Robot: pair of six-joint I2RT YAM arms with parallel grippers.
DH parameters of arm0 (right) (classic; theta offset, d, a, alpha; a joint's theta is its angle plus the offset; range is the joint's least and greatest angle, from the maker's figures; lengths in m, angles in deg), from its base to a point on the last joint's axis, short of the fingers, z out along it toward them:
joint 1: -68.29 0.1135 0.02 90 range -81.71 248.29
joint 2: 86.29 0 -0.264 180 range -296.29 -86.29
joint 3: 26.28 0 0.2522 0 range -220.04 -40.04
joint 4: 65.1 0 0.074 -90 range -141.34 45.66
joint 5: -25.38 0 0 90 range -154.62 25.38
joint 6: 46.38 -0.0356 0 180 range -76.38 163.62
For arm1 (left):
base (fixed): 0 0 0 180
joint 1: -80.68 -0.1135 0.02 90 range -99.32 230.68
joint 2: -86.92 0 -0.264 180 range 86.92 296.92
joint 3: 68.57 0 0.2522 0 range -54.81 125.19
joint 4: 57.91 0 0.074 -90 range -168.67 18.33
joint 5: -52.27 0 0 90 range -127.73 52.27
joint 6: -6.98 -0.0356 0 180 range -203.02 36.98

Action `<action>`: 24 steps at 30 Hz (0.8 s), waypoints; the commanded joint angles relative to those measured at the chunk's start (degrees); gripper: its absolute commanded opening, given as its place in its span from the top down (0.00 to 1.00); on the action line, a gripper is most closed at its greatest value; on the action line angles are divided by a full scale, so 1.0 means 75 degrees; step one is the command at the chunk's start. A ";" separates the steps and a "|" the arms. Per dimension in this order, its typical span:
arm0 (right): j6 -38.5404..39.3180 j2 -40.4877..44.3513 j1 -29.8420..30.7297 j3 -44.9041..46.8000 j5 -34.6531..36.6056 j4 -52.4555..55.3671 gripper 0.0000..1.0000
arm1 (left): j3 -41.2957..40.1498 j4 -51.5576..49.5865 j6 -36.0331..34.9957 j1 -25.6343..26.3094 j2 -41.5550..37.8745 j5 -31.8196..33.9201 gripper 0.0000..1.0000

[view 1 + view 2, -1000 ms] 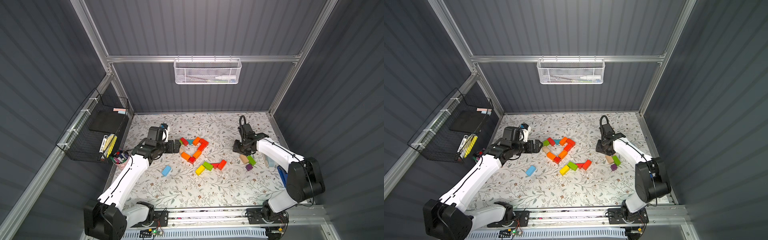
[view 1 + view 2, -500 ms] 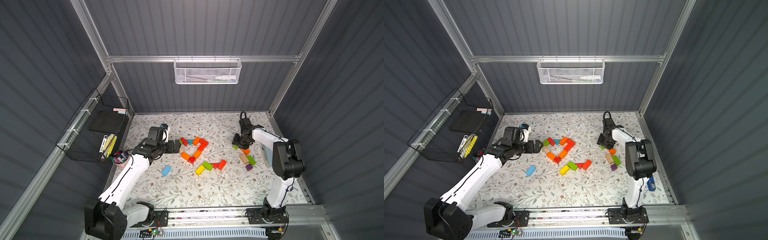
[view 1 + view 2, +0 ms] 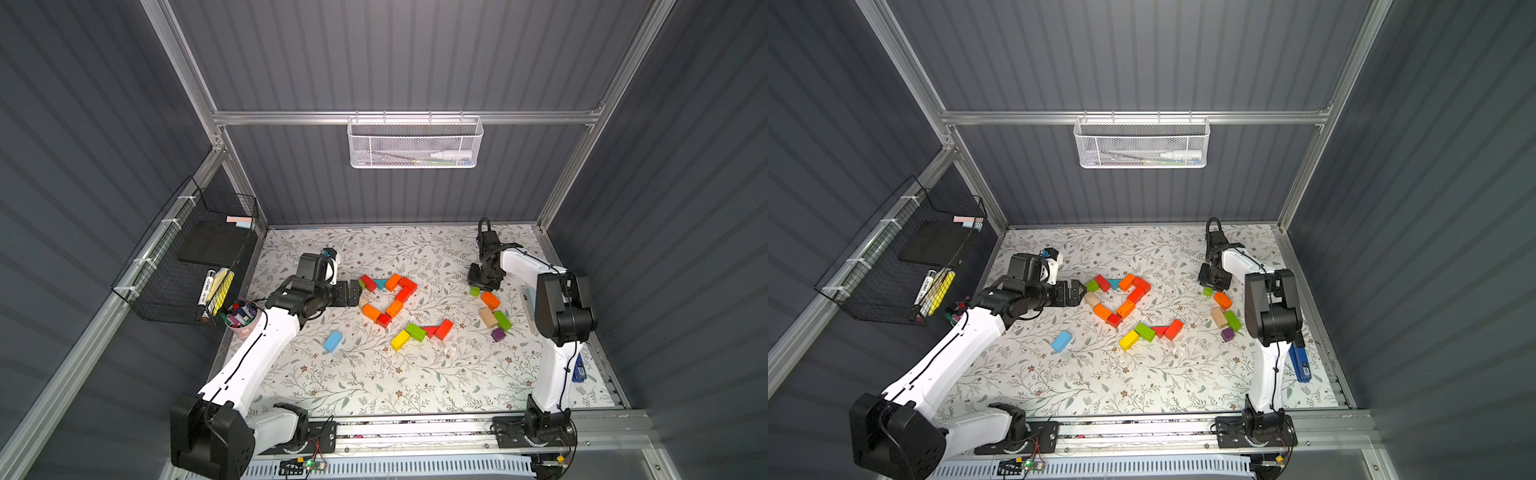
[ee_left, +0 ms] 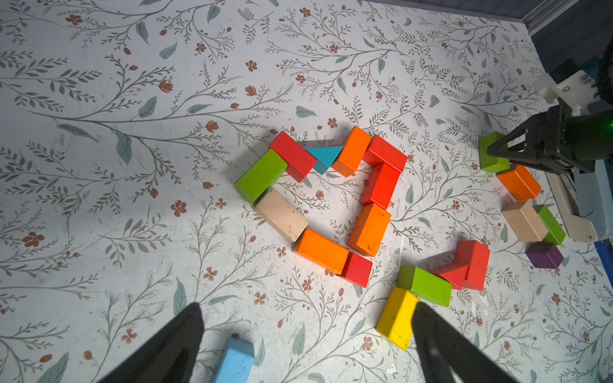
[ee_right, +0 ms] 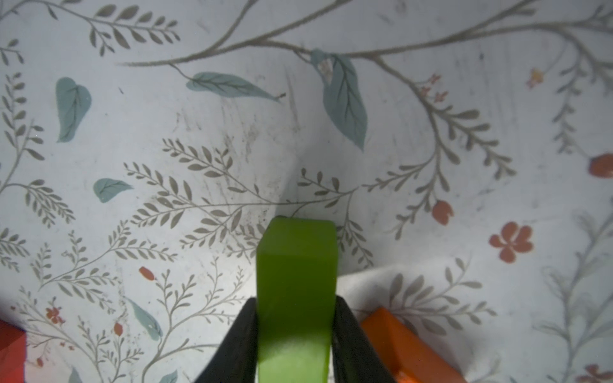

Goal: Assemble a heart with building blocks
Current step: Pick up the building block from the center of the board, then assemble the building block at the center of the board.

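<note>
Floral tabletop (image 3: 374,374): right tool (image 5: 295,300) clamps green cube (image 5: 297,262).

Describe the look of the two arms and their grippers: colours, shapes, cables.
The left arm and right arm have smooth white links, bulky black joints and a thin black cable along each. The left gripper and right gripper are black, with two fingers tapering to points.

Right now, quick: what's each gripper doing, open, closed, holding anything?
Left gripper: open, holding nothing.
Right gripper: closed on a green block.
</note>
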 commanded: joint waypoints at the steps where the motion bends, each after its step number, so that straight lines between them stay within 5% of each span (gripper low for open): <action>1: 0.0662 -0.0028 0.0040 -0.0290 0.0192 0.0240 0.78 | -0.0071 0.0004 -0.0047 -0.0029 0.0071 0.0016 0.01; 13: 0.2684 0.2349 0.1361 0.1895 -0.0447 -0.0601 0.84 | -0.0080 0.0027 -0.0138 -0.0029 0.0194 -0.0115 0.01; 18: 0.2583 0.3449 0.2302 0.2856 0.0485 0.0177 0.84 | -0.0101 0.0061 -0.0142 -0.0029 0.0115 -0.0136 0.01; 24: 0.1759 0.4826 0.2622 0.3851 0.0389 0.1027 0.84 | -0.0113 0.0083 -0.0162 -0.0029 0.0089 -0.0192 0.01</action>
